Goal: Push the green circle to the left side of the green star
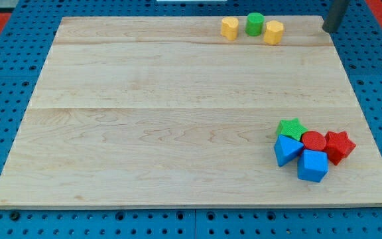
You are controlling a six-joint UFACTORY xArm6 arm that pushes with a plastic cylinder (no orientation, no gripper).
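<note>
The green circle (254, 24) stands near the board's top edge, between a yellow block (229, 28) on its left and a yellow block (274, 32) on its right. The green star (292, 128) lies at the lower right, at the top left of a cluster of blocks. My tip (327, 29) is at the board's top right corner, well to the right of the green circle and touching no block.
Near the green star sit a red circle (314, 141), a red star (339, 145), a blue triangle-like block (286, 150) and a blue block (312, 166). The wooden board (178, 119) lies on a blue pegboard surface.
</note>
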